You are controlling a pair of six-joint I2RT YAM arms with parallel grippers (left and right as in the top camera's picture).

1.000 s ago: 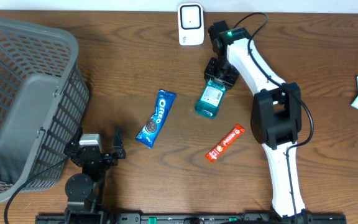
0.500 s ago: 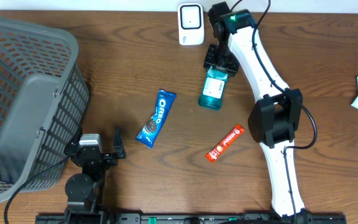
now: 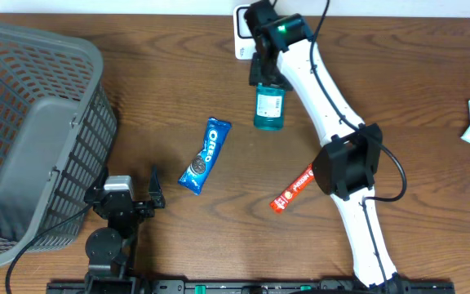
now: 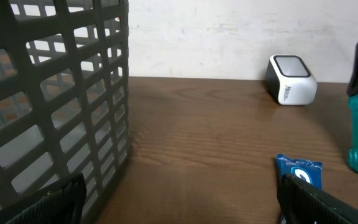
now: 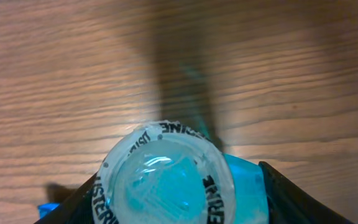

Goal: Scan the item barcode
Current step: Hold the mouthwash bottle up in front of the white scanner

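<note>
Evidently the right gripper (image 5: 179, 202) has its jaws clamped on the mouthwash bottle (image 3: 268, 108), one finger either side just under the sealed cap (image 5: 163, 180); the bottle stands upright between them; the scanner (image 3: 240, 39) sits just beyond; well apart, the left gripper (image 4: 182, 210) gapes wide beside the basket (image 3: 35, 139).

I see a dark brown wooden table (image 3: 178, 90) filling nearly the whole overhead view, its grain running from nine o'clock to three o'clock. Along the twelve o'clock edge runs a thin pale strip. In the left wrist view a plain white wall (image 4: 216, 37), faintly scuffed, stands behind the table's far edge. The light looks soft and even. In the right wrist view the wood carries a pale sheen, with a darker band toward twelve o'clock.
</note>
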